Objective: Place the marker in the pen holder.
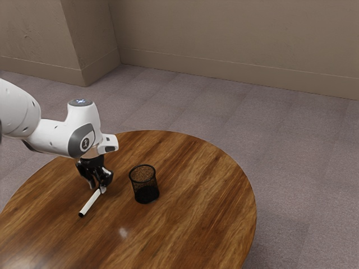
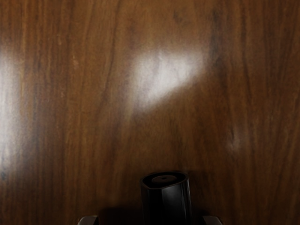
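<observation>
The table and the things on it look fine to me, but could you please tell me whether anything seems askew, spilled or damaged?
Nothing stands out. The pen holder stands upright, undented as far as I can see, and the marker shows no visible damage. The pale patches on the table look like reflected light, not spills.

Pale glare patches gleam on the tabletop under soft, muted light.

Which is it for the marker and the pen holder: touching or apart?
Apart. The exterior view shows a plain gap: a strip of bare tabletop runs between the marker and the pen holder.
</observation>
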Available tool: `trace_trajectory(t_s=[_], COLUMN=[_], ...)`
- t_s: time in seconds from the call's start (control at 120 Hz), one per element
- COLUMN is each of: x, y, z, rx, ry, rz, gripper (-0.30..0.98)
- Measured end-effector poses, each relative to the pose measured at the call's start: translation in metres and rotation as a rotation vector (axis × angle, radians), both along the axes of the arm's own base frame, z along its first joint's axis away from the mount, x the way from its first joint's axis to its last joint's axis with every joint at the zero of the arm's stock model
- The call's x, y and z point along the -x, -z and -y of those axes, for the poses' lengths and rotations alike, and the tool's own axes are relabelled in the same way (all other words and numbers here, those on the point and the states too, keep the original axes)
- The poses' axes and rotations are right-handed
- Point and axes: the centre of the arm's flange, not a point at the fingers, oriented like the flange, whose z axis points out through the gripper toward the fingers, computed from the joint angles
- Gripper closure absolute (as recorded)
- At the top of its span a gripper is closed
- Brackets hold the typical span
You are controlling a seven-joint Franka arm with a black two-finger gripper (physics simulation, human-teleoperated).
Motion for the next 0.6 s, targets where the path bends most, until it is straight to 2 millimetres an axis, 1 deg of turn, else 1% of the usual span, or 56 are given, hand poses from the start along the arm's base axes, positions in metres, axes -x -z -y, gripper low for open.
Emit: trace_trajectory(t_s=[0.1,0.192,0.3,0.333,0.35,0.4,0.467,0.5,0.542,0.6], x=[0.0,0.0,-0.001,-0.001,-0.002,-0.005,-0.008,-0.009,-0.007,0.002], y=[0.0,0.0,0.0,-0.003,-0.007,-0.027,-0.069,-0.099,-0.14,-0.182], z=[0.0,0.0,-0.001,0.0,0.0,0.002,0.012,0.02,0.034,0.059], rx=[0.0,-0.002,-0.008,-0.01,-0.01,-0.008,0.002,0.009,0.019,0.029], ry=[0.002,0.004,0.005,0.006,0.006,0.007,0.02,0.033,0.058,0.101], rz=[0.0,0.001,0.003,0.009,0.017,0.053,0.122,0.173,0.252,0.345], gripper=[0.57,0.65,0.72,0.73,0.74,0.75,0.77,0.77,0.78,0.78])
